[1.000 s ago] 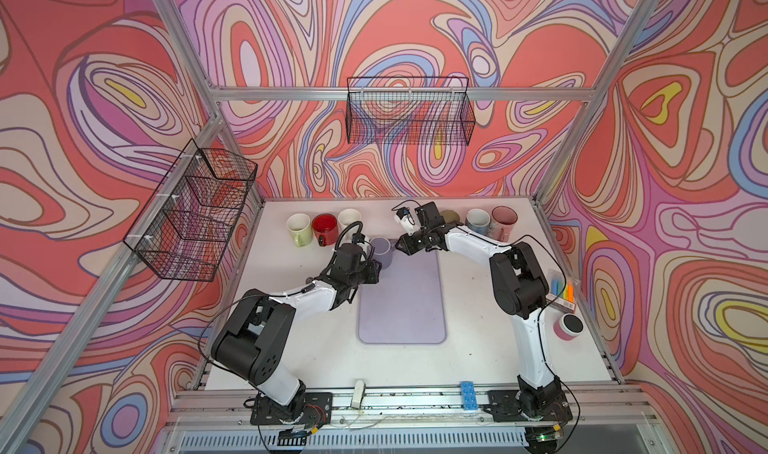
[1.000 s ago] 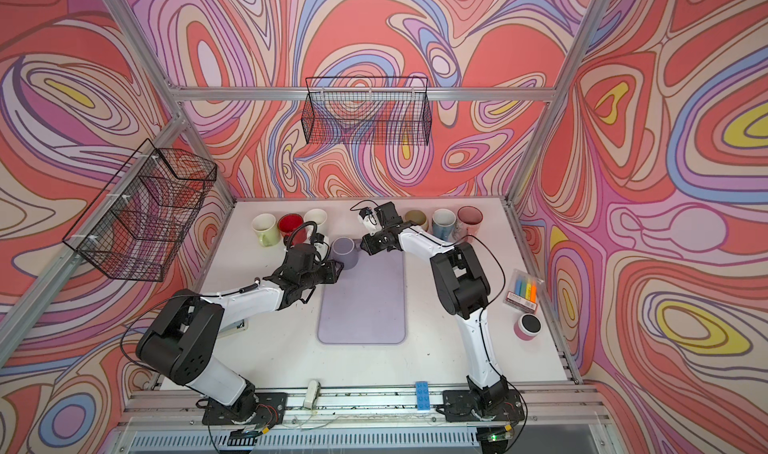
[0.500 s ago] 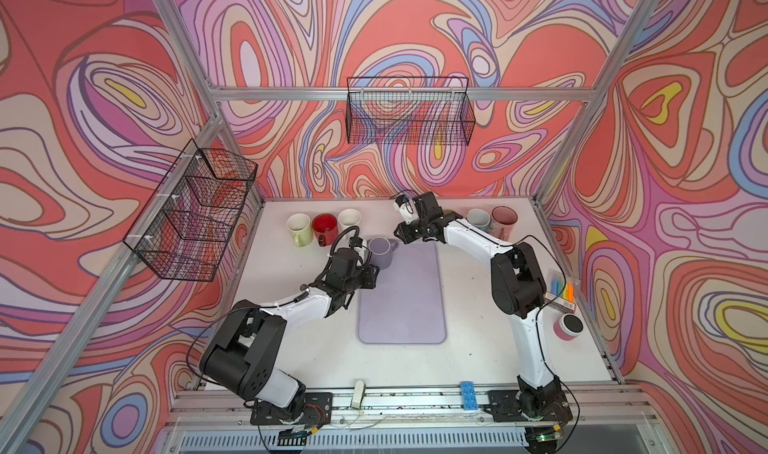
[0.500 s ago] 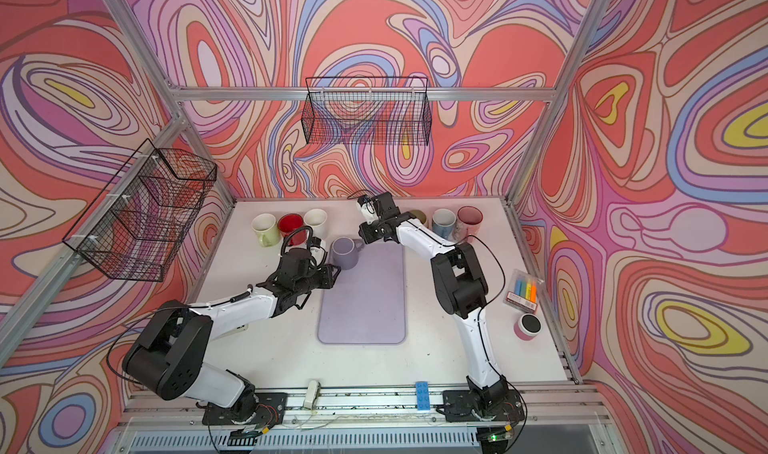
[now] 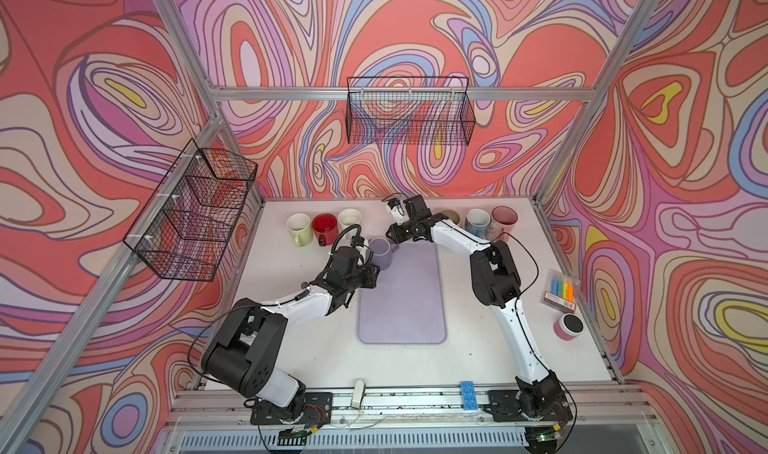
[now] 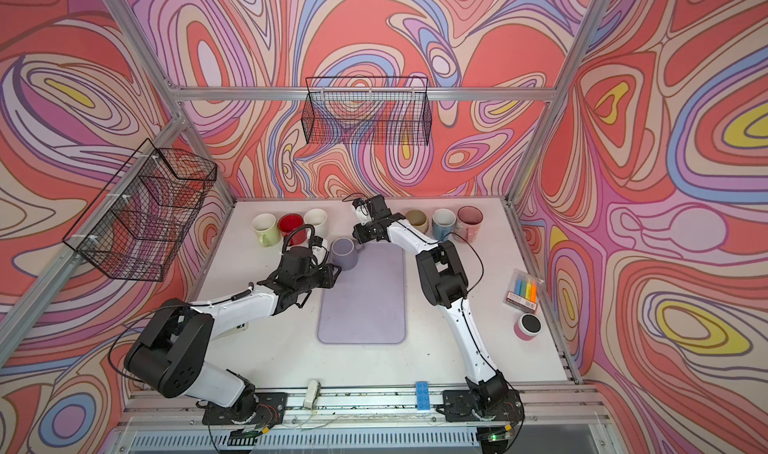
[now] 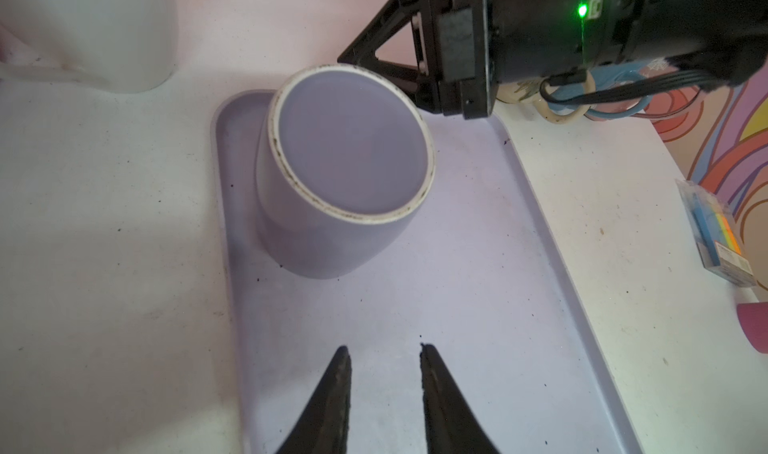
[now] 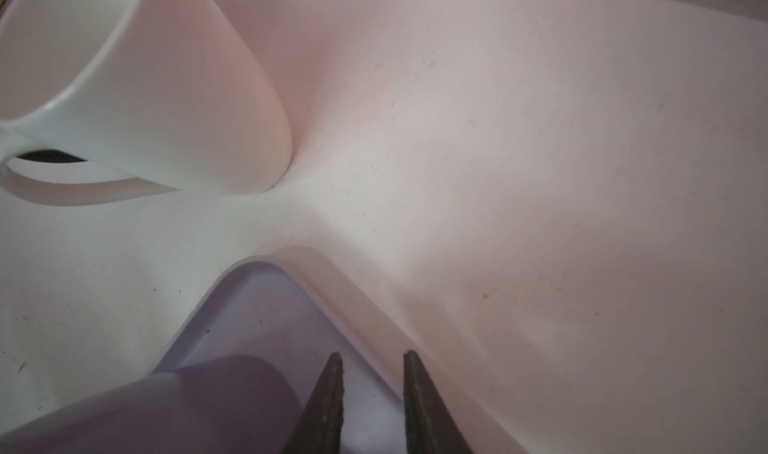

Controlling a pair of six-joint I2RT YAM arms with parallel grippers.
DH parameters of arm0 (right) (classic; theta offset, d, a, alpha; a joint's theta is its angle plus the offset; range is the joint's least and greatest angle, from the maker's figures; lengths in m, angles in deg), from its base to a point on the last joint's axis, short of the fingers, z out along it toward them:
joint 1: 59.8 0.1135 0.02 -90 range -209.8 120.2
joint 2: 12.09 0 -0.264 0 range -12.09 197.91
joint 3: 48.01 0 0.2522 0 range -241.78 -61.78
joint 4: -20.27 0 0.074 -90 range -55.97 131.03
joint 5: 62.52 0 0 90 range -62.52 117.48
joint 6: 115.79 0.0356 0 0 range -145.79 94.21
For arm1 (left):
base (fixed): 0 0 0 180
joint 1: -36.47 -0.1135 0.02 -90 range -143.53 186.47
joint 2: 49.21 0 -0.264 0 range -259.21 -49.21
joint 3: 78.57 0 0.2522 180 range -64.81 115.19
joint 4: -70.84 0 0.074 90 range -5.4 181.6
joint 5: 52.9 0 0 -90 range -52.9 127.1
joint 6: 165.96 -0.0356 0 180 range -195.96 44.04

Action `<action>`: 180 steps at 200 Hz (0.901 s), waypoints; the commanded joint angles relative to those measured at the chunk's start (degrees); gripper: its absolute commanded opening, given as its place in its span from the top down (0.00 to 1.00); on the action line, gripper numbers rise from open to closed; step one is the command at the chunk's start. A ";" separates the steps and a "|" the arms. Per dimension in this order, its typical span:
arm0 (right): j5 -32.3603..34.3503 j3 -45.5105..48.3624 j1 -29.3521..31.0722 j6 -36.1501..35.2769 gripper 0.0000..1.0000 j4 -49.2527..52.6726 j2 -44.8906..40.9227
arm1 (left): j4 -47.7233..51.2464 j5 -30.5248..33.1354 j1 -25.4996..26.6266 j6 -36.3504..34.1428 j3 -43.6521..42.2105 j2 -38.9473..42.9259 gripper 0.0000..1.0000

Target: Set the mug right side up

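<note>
Left wrist — round, smooth lilac mug (image 7: pixel 345 173)

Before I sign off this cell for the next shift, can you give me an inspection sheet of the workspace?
Surface: white table, dark specks; lavender tray in the middle.
Job's things: lavender mug on the tray's far left corner, flat ringed base apparently up, so not yet righted.
Clutter: six mugs along the back edge; marker pack and pink canister at right; blue block at the front.
Grippers: left gripper and right gripper slightly open, empty, clear of the mug.
Cables: black cable loops off the right arm, another off the left wrist.
Surroundings: two wire baskets on patterned walls.
</note>
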State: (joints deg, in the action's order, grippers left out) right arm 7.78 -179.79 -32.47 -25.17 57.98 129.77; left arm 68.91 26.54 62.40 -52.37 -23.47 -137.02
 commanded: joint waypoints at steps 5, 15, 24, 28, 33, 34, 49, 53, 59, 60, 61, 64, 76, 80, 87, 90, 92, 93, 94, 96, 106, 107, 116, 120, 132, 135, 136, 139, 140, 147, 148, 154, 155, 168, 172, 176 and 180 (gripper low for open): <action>-2.97 5.57 0.27 -1.78 0.74 -1.02 -5.32 | -0.77 0.19 0.22 -0.48 1.20 -2.00 0.68; -4.11 7.35 0.27 -2.34 0.75 -1.00 -6.47 | -1.27 0.24 0.18 -0.36 1.35 -2.40 0.68; -4.37 9.09 0.27 -2.67 0.75 -1.17 -7.55 | -1.61 0.33 0.25 -0.24 1.59 -2.71 0.68; -4.44 9.80 0.33 -2.92 0.75 -1.10 -7.99 | -1.71 0.33 0.18 -0.22 1.68 -2.84 0.68; -4.48 10.54 0.35 -3.16 0.75 -0.97 -8.55 | -1.72 0.37 0.23 -0.22 1.80 -2.97 0.68; -4.47 10.62 0.40 -3.17 0.75 -0.94 -8.63 | -1.72 0.33 0.20 -0.22 1.85 -2.97 0.68; -3.76 12.64 0.58 -3.56 0.75 -0.53 -10.45 | -1.88 0.55 0.24 -0.36 2.16 -3.22 0.68; -3.65 13.27 0.61 -3.61 0.75 -0.47 -11.03 | -2.02 0.59 0.17 -0.36 2.16 -3.31 0.68; -3.55 14.37 0.67 -3.61 0.76 -0.68 -11.93 | -2.16 0.60 0.17 -0.39 2.16 -3.50 0.68; -3.48 14.60 0.69 -3.57 0.75 -0.71 -12.08 | -2.25 0.57 0.17 -0.39 2.16 -3.55 0.68; -3.45 14.72 0.70 -3.55 0.75 -0.77 -12.28 | -2.29 0.60 0.17 -0.39 2.16 -3.57 0.68; -3.37 15.38 0.75 -3.35 0.75 -0.87 -12.78 | -2.36 0.63 0.21 -0.39 2.24 -3.70 0.68; -3.04 18.20 1.04 -2.91 0.76 -1.54 -15.00 | -2.79 0.38 0.19 -0.25 2.17 -4.15 0.68; -2.69 19.11 1.27 -2.62 0.76 -1.72 -15.68 | -2.98 0.18 0.17 -0.16 2.10 -4.29 0.68; -1.65 20.92 1.61 -2.18 0.76 -1.96 -17.01 | -3.39 -0.01 0.17 0.00 2.03 -4.59 0.68; -1.31 21.67 1.78 -2.08 0.76 -2.01 -17.54 | -3.58 -0.10 0.17 0.08 2.02 -4.64 0.68; -1.06 22.15 1.92 -2.04 0.76 -2.05 -17.92 | -3.66 -0.14 0.17 0.16 1.99 -4.71 0.68; -0.92 22.36 1.93 -1.95 0.76 -2.10 -18.19 | -3.70 -0.19 0.21 0.19 1.99 -4.73 0.68; -0.80 22.46 1.98 -1.86 0.76 -2.12 -18.42 | -3.72 -0.26 0.24 0.21 1.99 -4.73 0.68; -0.61 22.94 2.17 -1.79 0.76 -2.25 -18.78 | -3.85 -0.31 0.21 0.22 1.99 -4.82 0.68; 0.27 25.85 2.75 -1.06 0.76 -3.26 -20.96 | -4.25 -0.42 0.17 0.27 1.90 -5.08 0.68; 0.36 26.05 2.78 -0.93 0.76 -3.32 -21.20 | -4.26 -0.46 0.17 0.25 1.90 -5.13 0.68; 0.67 27.86 3.24 -0.38 0.76 -3.55 -22.77 | -4.60 -0.54 0.18 0.31 1.90 -5.26 0.68; 0.91 28.48 3.52 -0.18 0.76 -3.53 -23.41 | -4.76 -0.60 0.22 0.27 1.90 -5.35 0.68; 1.27 30.22 4.23 0.42 0.76 -3.64 -24.97 | -5.17 -0.85 0.20 0.31 1.93 -5.60 0.68; 1.39 30.53 4.44 0.53 0.76 -3.52 -25.25 | -5.29 -0.96 0.24 0.37 1.95 -5.68 0.68; 1.41 30.68 4.46 0.57 0.76 -3.49 -25.33 | -5.31 -0.99 0.20 0.38 1.97 -5.69 0.68; 1.54 31.06 4.62 0.76 0.76 -3.47 -25.72 | -5.46 -1.09 0.17 0.40 1.99 -5.78 0.68; 1.61 31.12 4.69 0.81 0.76 -3.42 -25.83 | -5.44 -1.11 0.17 0.40 1.99 -5.83 0.68; 1.64 32.16 5.20 1.32 0.76 -3.66 -26.46 | -5.78 -1.21 0.17 0.44 1.99 -6.05 0.68; 1.58 32.37 5.24 1.36 0.76 -3.74 -26.51 | -5.82 -1.26 0.17 0.47 1.99 -6.05 0.68; 1.01 33.42 5.69 1.84 0.76 -4.33 -26.98 | -6.16 -1.42 0.17 0.56 1.99 -6.27 0.68; 0.95 33.49 5.75 1.93 0.76 -4.43 -27.03 | -6.18 -1.45 0.17 0.57 1.99 -6.30 0.68; 1.59 34.93 6.62 2.78 0.77 -4.53 -27.57 | -6.81 -1.79 0.18 0.82 1.99 -6.82 0.68; 2.14 35.31 6.88 2.93 0.77 -4.52 -27.76 | -6.89 -1.91 0.20 0.84 2.06 -6.91 0.68; 2.88 35.71 6.94 3.10 0.77 -4.52 -28.06 | -6.90 -2.06 0.17 0.82 2.07 -6.86 0.68; 3.89 36.02 7.05 3.50 0.77 -4.50 -28.55 | -6.76 -2.09 0.17 0.79 2.01 -6.78 0.68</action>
State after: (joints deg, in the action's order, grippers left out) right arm 8.63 -146.24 -26.61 -24.06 54.15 103.17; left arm 64.37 25.68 62.40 -51.91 -22.46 -142.94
